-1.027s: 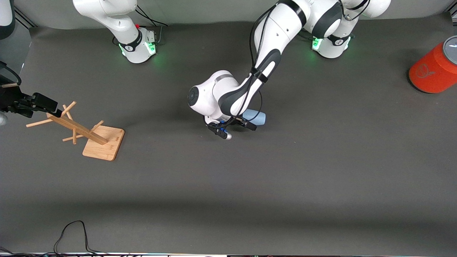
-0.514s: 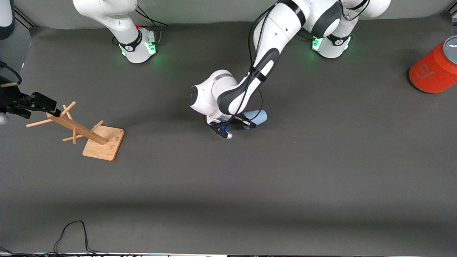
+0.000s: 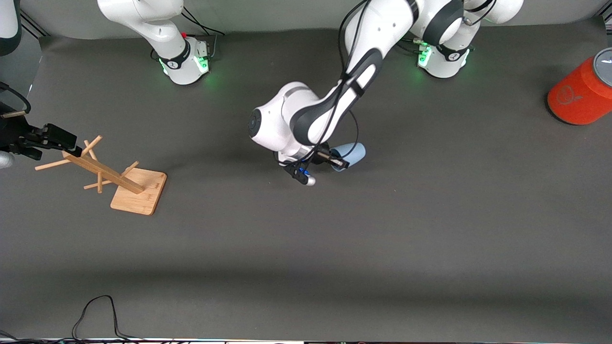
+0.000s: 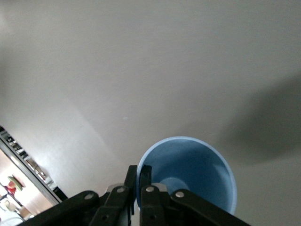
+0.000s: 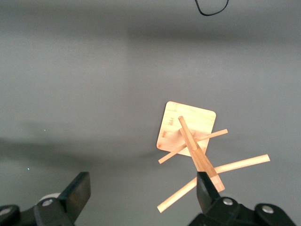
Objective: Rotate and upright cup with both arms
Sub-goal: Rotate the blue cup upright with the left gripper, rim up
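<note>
At the right arm's end of the table, the right gripper (image 3: 71, 145) is seen held over the top of a wooden peg rack (image 3: 117, 179), with the arm waiting there; in the right wrist view its fingers (image 5: 80, 188) are spread wide with nothing between them, and the rack's post and square base are framed below. Toward the middle of the table, the left gripper (image 3: 330, 160) is found raised over the dark mat (image 3: 306, 267), and the cup (image 3: 351, 154) is gripped by it. In the left wrist view the two fingers (image 4: 141, 176) are seen pressed together on the cup's rim, one inside the mouth and one outside, so the wall is pinched between them. The cup is shown tilted, its open mouth turned partly toward the wrist camera and its darker blue inside visible; whether its base rests on the mat cannot be told. At the left arm's end of the table an orange can (image 3: 581, 93) with a grey top is noted, well apart from the cup. Progress is judged as early: the grasp on the rim is made, while the rotation, any handover to the right arm, and the uprighting are judged as left to do. A faint emblem is made out on the orange can, but no writing can be read anywhere.
</note>
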You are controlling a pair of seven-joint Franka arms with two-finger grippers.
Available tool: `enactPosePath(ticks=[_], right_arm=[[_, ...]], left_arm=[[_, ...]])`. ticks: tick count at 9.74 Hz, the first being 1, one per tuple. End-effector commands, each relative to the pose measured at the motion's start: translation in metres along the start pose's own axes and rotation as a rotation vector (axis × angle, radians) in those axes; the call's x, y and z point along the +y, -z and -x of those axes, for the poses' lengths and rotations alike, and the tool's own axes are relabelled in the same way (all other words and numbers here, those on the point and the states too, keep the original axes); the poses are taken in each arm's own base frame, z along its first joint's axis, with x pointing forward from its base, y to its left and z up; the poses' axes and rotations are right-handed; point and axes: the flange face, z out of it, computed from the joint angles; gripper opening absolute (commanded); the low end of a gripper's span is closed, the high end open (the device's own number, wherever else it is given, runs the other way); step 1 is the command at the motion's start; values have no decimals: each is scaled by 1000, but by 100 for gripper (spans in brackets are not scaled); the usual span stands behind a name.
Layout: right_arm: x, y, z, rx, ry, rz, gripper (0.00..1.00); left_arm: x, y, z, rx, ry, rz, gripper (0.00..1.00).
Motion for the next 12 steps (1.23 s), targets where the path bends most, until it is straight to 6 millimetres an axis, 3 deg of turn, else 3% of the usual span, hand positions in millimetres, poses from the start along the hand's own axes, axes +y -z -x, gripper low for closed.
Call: enactPosePath(ticks=[1, 2, 3, 5, 6, 7, 10, 12], right_arm=[[2, 2, -4, 4, 24, 14, 100], [2, 2, -4, 4, 24, 14, 100], [2, 2, -4, 6, 24, 14, 100], [2, 2, -4, 6, 24, 14, 100], [2, 2, -5, 6, 24, 15, 100], [2, 2, -5, 7, 24, 15, 100], [1, 2, -5, 7, 24, 15, 100], [1, 2, -5, 7, 26, 15, 100]], left_arm=[[-132, 37, 30, 23, 133, 165, 0], [-194, 50, 51, 50, 201, 308, 0], [-233, 57, 69, 63, 245, 381, 0], [-297, 63, 113, 107, 322, 446, 0], [-330, 54, 136, 129, 360, 489, 0], [-348, 46, 152, 149, 389, 517, 0], [-350, 38, 171, 229, 434, 574, 0], [-329, 12, 156, 301, 454, 625, 0]])
